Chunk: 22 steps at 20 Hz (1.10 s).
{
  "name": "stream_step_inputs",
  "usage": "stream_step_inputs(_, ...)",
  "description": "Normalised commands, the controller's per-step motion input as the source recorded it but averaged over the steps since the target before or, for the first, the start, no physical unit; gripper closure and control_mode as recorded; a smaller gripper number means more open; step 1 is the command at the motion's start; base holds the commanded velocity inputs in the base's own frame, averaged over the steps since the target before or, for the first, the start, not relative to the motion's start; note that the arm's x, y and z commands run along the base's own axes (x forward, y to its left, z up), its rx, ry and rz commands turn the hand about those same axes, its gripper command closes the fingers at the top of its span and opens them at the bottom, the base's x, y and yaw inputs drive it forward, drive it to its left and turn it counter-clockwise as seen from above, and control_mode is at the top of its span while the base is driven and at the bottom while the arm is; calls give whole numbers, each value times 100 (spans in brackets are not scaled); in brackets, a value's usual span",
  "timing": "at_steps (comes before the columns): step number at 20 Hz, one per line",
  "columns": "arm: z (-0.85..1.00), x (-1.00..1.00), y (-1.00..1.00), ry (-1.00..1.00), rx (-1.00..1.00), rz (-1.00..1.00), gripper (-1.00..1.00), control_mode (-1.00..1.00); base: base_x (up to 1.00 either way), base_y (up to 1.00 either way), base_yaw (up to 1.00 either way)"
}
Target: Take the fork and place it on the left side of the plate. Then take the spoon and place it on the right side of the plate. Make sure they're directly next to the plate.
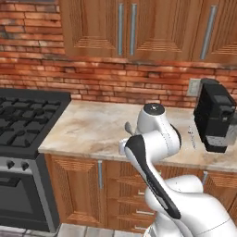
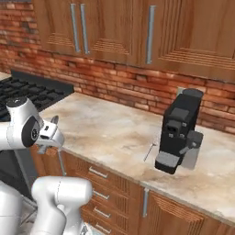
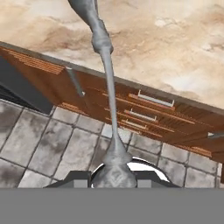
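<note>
My gripper (image 2: pixel 49 134) hangs at the counter's front edge, left of the arm's big joint, shut on a slim grey metal utensil that I take for the fork (image 3: pixel 109 87). Its thin handle runs up the hand view, over the drawers and floor tiles, to a wider end above the counter. One grey end of it pokes up beside the hand (image 1: pixel 128 127). A second slim utensil, the spoon (image 1: pixel 191 137), lies flat on the counter just left of the coffee machine, also seen as a thin line (image 2: pixel 149 152); its head is too small to make out. The plate is out of view.
A black coffee machine (image 1: pixel 214 115) stands at the counter's right, near the brick wall. A black gas stove (image 1: pixel 23 121) adjoins the marble counter (image 1: pixel 92 125) on the left. Wooden drawers (image 3: pixel 144 114) sit below the counter, and wall cabinets hang above.
</note>
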Motion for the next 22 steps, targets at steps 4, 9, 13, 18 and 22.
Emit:
stream_step_inputs(4,0,0,0,0,0,0,100,100,0,50,60)
stream_step_inputs(9,0,0,0,0,0,0,100,100,0,59,56)
stream_step_inputs(13,0,0,0,0,0,0,100,100,-1,74,54)
stream_step_inputs(18,0,0,0,0,0,0,100,100,-10,80,53)
stream_step_inputs(22,0,0,0,0,0,0,100,100,-15,83,52)
